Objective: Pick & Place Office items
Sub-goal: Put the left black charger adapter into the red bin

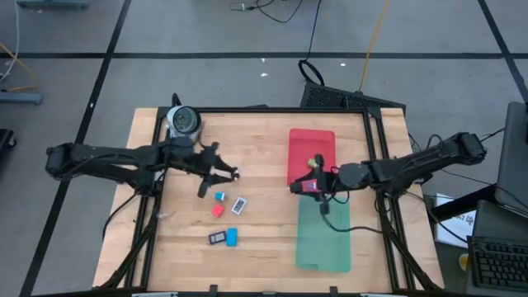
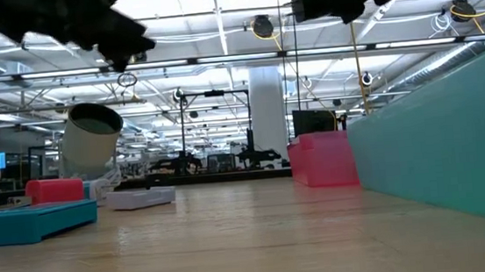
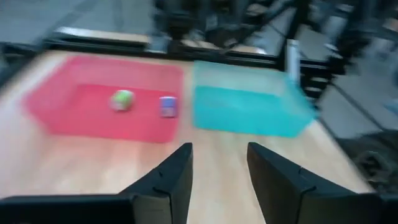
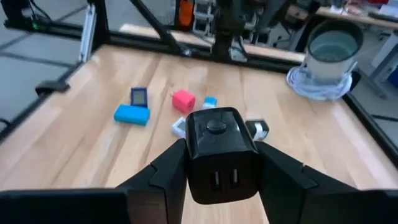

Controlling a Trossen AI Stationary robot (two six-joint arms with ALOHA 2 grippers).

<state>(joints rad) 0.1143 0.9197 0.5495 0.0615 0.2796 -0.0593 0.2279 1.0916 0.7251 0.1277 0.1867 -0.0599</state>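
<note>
At the far left corner of the table point(image 1: 264, 272) stood the grey roll point(image 1: 183, 121), and just right of it the left gripper point(image 1: 231, 173) hung above bare wood, its fingers point(image 3: 177, 171) parted with nothing between them. The loose office items lay near those fingers, toward the front edge, apart from them: a small blue bit point(image 1: 220, 196), a white labelled tag point(image 1: 239, 204) and a red piece point(image 1: 217, 210) in a tight cluster, then a dark piece point(image 1: 217, 238) touching a blue bar point(image 1: 232, 238) closer to the front edge. Open wood separated this group from the trays. Further right sat the red tray point(image 1: 312, 136), holding a greenish piece point(image 3: 122, 99) and a bluish one point(image 3: 168, 106), with the green tray point(image 1: 323, 243) set end to end against it. The right gripper point(image 4: 221, 163) hovered over the seam between the two trays, clenched on a dark block point(image 4: 217, 134), glossy black with rounded corners, wedged squarely between both fingers. The table's right rail ran close beside both trays.
</note>
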